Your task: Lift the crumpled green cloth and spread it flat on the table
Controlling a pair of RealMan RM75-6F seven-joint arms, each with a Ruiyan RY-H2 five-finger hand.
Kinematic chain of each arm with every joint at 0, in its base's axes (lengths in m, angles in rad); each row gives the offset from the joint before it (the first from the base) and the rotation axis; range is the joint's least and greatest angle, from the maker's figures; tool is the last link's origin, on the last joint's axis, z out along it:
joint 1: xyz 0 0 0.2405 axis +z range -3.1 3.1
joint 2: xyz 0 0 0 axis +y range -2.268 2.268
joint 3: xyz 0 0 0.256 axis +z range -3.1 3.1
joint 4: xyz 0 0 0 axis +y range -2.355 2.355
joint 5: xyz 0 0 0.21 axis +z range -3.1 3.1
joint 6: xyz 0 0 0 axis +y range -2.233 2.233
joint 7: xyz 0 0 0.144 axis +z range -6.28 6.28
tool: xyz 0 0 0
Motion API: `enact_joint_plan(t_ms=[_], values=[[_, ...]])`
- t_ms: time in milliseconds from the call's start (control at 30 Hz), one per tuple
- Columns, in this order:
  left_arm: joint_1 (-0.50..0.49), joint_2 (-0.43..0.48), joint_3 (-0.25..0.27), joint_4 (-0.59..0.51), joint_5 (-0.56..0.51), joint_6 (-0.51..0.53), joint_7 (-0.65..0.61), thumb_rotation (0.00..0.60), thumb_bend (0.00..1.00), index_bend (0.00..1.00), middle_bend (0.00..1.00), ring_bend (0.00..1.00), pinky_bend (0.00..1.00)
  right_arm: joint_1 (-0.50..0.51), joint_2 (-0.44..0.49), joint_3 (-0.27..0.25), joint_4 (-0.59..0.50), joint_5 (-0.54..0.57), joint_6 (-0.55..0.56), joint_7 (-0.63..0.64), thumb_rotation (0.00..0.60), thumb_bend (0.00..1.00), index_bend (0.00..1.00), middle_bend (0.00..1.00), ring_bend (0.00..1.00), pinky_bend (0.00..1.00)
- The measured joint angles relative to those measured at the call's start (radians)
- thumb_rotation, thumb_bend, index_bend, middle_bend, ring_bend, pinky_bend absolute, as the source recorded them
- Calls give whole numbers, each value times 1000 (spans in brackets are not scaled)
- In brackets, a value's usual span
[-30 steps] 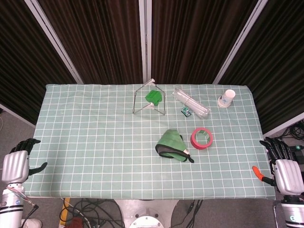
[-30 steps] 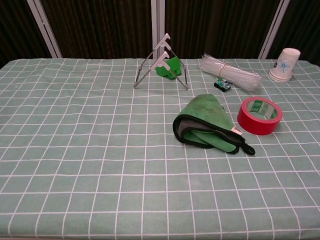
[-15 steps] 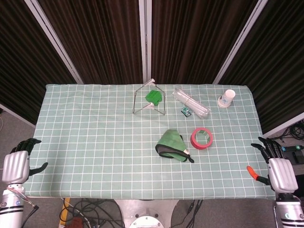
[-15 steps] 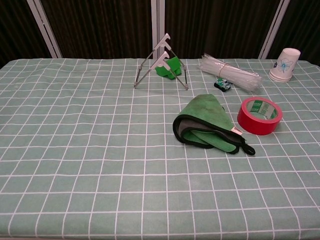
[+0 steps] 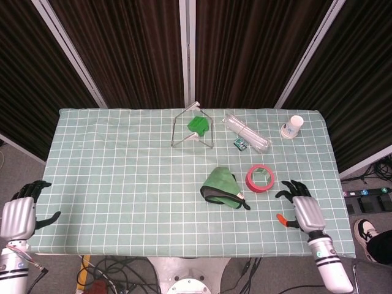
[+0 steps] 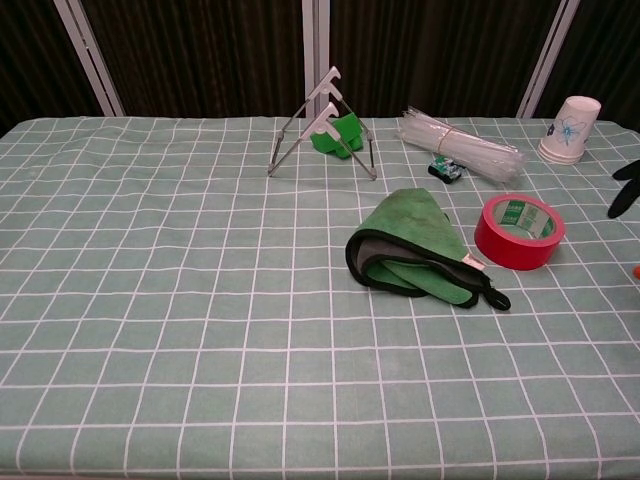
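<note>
The worktop carries the crumpled green cloth, lying well to the left of the right hand, which hovers released, fingers spread. The left hand hangs off the worktop's edge, also holding nothing.

The green cloth lies bunched up in the middle of the picture, just left of a red tape ring, while the right hand hovers with fingers spread at the lower right.
</note>
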Motion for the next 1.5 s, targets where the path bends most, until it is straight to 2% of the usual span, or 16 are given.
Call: enact_joint_plan(t_ms=[267, 567, 867, 1333, 1500], values=[[5, 4, 0, 7, -6, -3, -9, 600, 39, 257, 247, 200, 294, 102, -211, 39, 156, 84, -67, -95, 600, 138, 381, 110, 0, 0], [4, 6, 0, 8, -12, -12, -10, 600, 39, 257, 247, 200, 294, 188, -384, 82, 332, 176, -93, -197, 600, 141, 401, 112, 0, 0], [6, 8, -1, 16, -15, -16, -19, 600, 39, 256, 247, 200, 294, 230, -474, 102, 407, 212, -95, -221, 600, 141, 422, 113, 0, 0], [5, 8, -3, 28, -17, -27, -44, 600, 39, 256, 247, 200, 294, 246, -542, 91, 514, 209, -79, -223, 600, 143, 471, 129, 0, 0], [6, 11, -2, 30, -20, -32, -54, 600, 39, 257, 247, 200, 294, 255, -574, 93, 564, 196, -71, -210, 600, 223, 509, 150, 0, 0]])
